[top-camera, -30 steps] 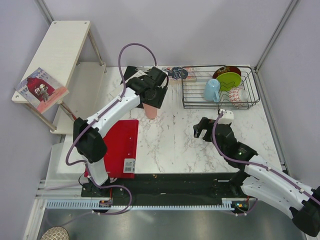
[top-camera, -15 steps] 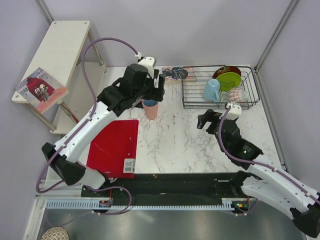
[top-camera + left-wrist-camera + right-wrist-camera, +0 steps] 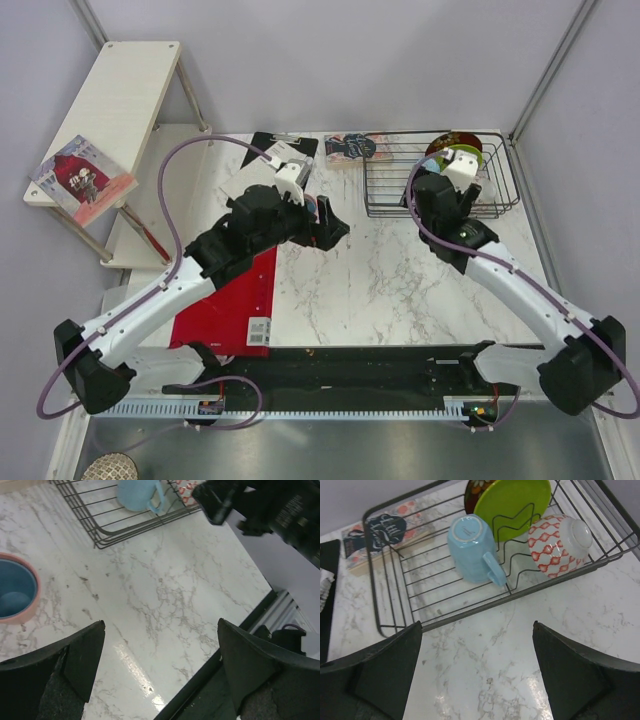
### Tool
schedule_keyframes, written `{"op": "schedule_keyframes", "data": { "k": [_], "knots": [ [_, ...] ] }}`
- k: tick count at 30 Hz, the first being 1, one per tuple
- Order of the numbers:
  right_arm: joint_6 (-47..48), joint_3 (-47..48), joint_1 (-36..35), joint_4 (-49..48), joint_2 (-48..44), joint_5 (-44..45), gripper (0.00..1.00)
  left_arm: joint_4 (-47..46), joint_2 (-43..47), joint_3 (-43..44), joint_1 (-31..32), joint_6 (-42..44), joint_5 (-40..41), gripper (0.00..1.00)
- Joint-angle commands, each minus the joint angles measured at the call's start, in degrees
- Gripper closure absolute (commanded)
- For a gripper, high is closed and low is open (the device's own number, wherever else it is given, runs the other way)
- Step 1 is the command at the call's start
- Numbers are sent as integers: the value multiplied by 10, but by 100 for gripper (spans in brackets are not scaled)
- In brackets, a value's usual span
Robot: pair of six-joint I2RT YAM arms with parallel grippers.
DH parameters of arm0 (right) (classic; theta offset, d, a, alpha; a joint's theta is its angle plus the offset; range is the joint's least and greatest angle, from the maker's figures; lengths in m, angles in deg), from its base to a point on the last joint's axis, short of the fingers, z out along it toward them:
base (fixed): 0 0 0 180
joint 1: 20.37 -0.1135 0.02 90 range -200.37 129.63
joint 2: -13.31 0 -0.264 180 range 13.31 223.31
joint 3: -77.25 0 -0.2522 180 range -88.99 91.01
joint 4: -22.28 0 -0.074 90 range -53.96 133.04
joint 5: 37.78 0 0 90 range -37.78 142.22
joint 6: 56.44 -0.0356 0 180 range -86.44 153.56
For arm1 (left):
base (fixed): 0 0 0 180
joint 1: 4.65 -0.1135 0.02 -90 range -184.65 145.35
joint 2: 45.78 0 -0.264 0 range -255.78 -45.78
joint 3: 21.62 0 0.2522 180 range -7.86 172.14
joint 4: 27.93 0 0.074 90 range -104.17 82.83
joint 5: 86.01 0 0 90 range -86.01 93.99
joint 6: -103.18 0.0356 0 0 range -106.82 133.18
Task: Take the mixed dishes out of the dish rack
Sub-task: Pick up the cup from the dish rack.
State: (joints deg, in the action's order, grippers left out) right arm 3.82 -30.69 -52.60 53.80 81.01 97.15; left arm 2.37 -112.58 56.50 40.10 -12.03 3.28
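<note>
From above, the left arm reaches across the marble table [image 3: 360, 290] from the lower left. The left gripper [image 3: 330, 225] sits near the middle, over the top edge of the flat red board [image 3: 235, 295]. The right arm runs up from the lower right, and the right gripper [image 3: 430, 192] hangs over the near left part of the dish rack [image 3: 385, 185] at the upper right. The lime-green plate [image 3: 472, 157] stands on edge in the rack just beyond the wrist. A pale wooden shelf unit [image 3: 120, 100] fills the upper left corner.

In the left wrist view, the two dark fingers [image 3: 75, 665] at the bottom corners are spread wide, with only bare marble between them and nothing held. The pink cup [image 3: 12, 592], blue inside, stands upright on the table at the left edge, clear of the fingers. At the top of the frame the rack's corner shows with the light blue handled mug [image 3: 135, 495] in it, and the other arm's black gripper is at the upper right.

In the right wrist view, these fingers [image 3: 380, 675] are also parted and empty, above the table just in front of the rack. Inside the rack the mug stands upside down at centre, base up. The green plate stands upright behind it with the dark red floral plate [image 3: 472, 492] behind that. A red-and-white patterned bowl [image 3: 560, 537] lies tipped on its side at the right.
</note>
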Motion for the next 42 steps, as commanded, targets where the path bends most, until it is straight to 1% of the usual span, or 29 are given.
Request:
{"op": "schedule_keyframes", "data": {
  "k": [1,3,4,6,7,8,11,16,21,27,34,39,41,42],
  "knots": [
    [18,68,69,7,78,-81,2,-57,47,-23,19,-22,-54,1],
    [38,113,85,7,116,-92,2,-57,75,-41,29,1,-75,1],
    [60,126,88,4,151,-99,2,-61,86,-51,34,9,-76,1],
    [76,159,96,-11,182,-110,2,-80,113,-83,46,20,-74,1],
    [99,169,98,-18,211,-109,2,-84,138,-92,47,25,-73,0],
    [114,188,100,-36,225,-115,2,-86,149,-100,47,28,-70,1],
    [152,228,112,-47,281,-121,2,-80,184,-128,48,37,-61,1],
    [161,264,141,-53,349,-128,2,-71,220,-165,47,30,-65,1],
    [161,275,161,-55,375,-114,2,-63,235,-181,47,24,-64,0],
    [162,287,176,-66,403,-147,2,-62,230,-184,48,23,-67,1],
    [138,302,193,-69,454,-190,2,-61,225,-191,47,21,-61,1],
    [121,296,201,-76,469,-214,2,-61,217,-190,47,22,-58,1],
    [121,283,201,-89,468,-220,11,-60,214,-191,47,21,-57,1],
    [119,278,201,-93,465,-219,22,-61,212,-192,47,21,-56,1]
  ]
}}
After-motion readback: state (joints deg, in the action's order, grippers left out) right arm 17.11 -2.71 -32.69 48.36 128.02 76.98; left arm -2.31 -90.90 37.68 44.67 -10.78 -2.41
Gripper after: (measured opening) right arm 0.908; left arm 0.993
